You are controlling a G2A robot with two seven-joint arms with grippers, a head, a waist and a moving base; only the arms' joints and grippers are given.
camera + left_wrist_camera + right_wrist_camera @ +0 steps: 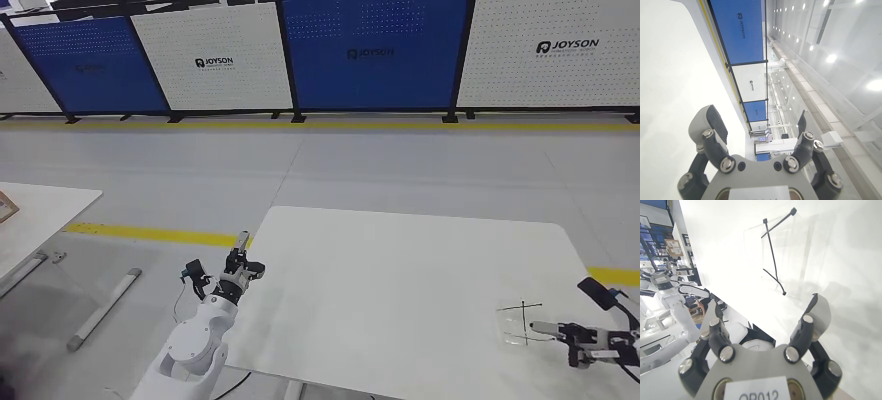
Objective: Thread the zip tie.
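Observation:
Three thin black zip ties (772, 251) lie crossed over a clear plastic holder (804, 256) on the white table (400, 290). From above they show as a small dark cross (520, 306) near the table's right front corner. My right gripper (764, 302) is open a short way from them, nothing between its fingers; from above it (548, 330) sits just right of the holder. My left gripper (759, 113) is open and empty, pointing away over the table's left edge (240, 245), far from the ties.
Blue and white partition panels (370, 50) stand behind a yellow floor line. A second white table (40, 215) is at the far left. Another white robot (664, 281) stands beyond the table edge in the right wrist view.

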